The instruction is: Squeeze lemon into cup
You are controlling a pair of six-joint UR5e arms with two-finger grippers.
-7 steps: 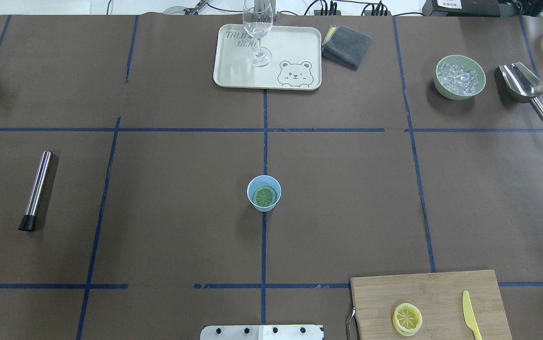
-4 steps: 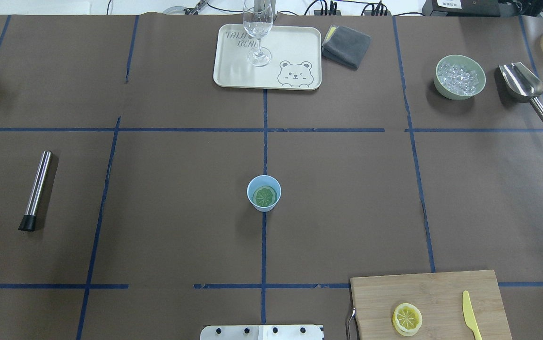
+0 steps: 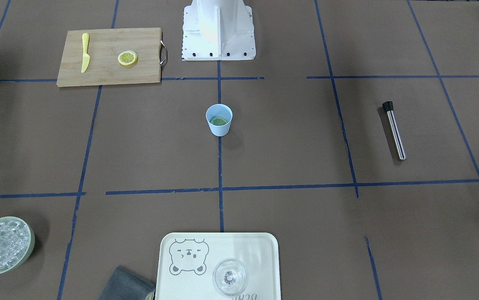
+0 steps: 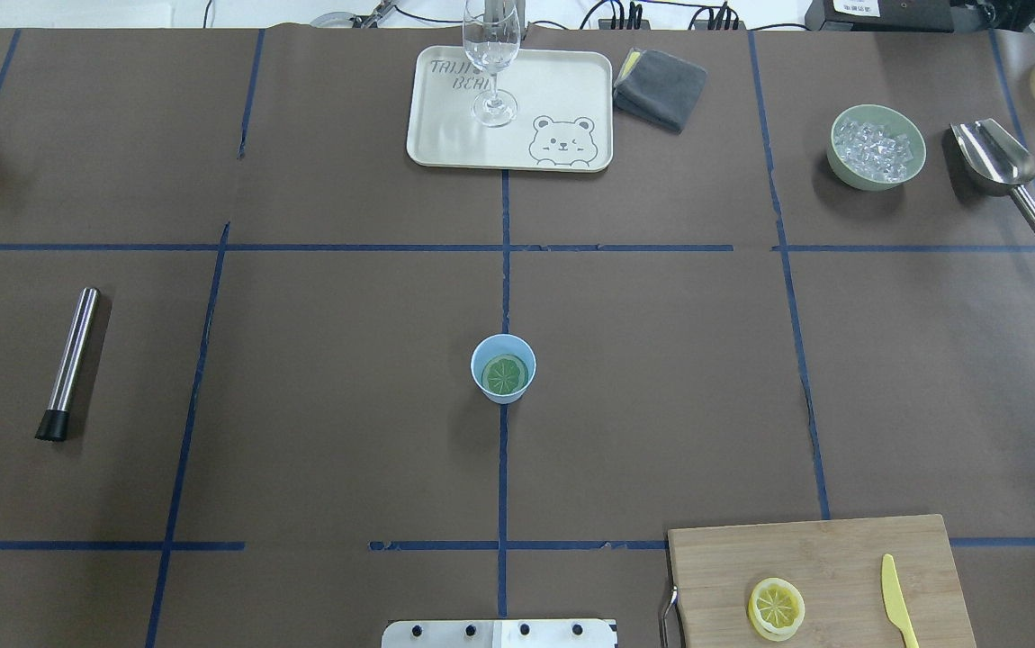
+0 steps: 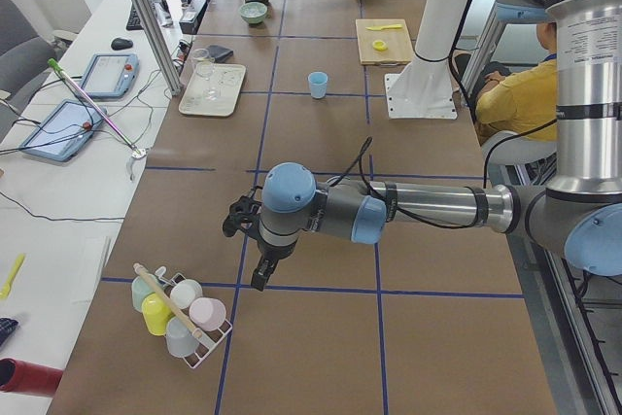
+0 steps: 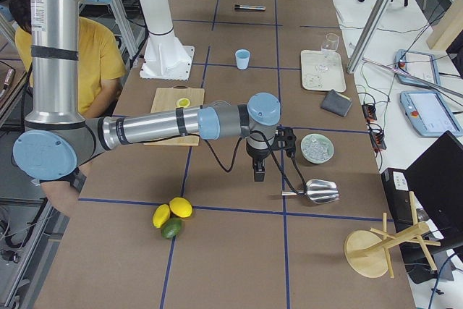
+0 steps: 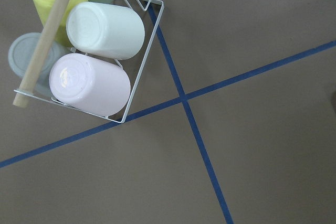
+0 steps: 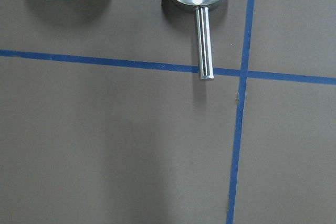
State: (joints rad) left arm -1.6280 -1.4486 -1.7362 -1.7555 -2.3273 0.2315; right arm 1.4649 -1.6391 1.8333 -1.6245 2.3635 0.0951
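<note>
The lemon (image 4: 776,606) is a thin yellow slice lying flat on the wooden cutting board (image 4: 841,549) at the near right; it also shows in the front view as the lemon (image 3: 127,58). The light-blue cup (image 4: 503,367) stands upright at the table's middle, with a green round slice lying inside it. Neither arm reaches into the overhead or front view. My left gripper (image 5: 260,277) hangs over the table's far left end near a rack of cups, and my right gripper (image 6: 258,173) hangs near the ice bowl; I cannot tell whether either is open or shut.
A yellow plastic knife (image 4: 897,601) lies on the board. A cream tray (image 4: 571,99) holds a clear glass (image 4: 492,63), next to a grey cloth (image 4: 660,87). The ice bowl (image 4: 876,147), metal scoop (image 4: 999,171), steel muddler (image 4: 69,362) and wire cup rack (image 7: 84,51) lie around.
</note>
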